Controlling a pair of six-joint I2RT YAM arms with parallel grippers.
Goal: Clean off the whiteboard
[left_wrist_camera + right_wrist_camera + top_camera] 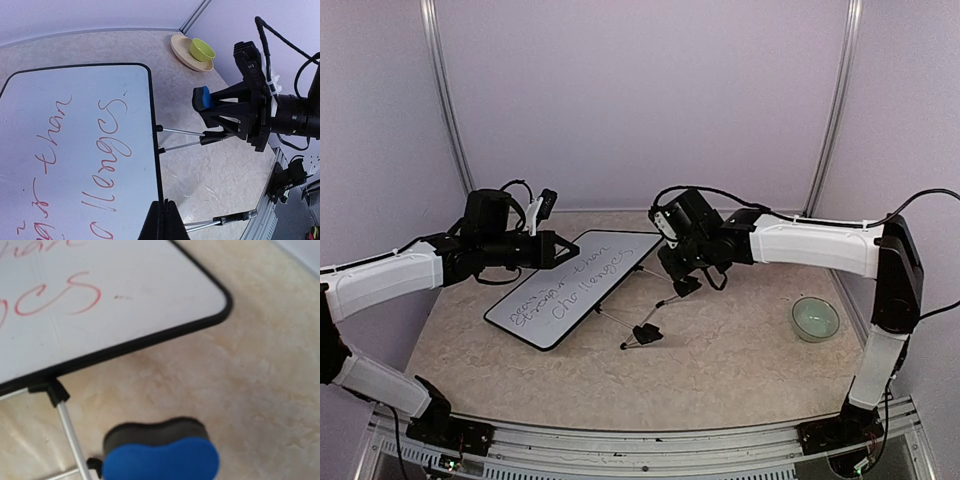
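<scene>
Table (750,370): open room from 4 to 6 o'clock. Whiteboard (575,290), 10 o'clock of table ctr, tilted on wire stand (642,335), carries red writing, so erasing prob. all left to do. Left gripper (563,250), jaws pressed together, at board's 11 o'clock edge. Right gripper (686,285) pinches blue eraser (160,457) off board's 3 o'clock edge, over stand legs.

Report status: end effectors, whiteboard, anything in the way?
Left end effector shut at whiteboard edge. Right end effector shut on blue eraser, off the board. Red writing not yet erased. Wire stand sticks out between eraser and board.
</scene>
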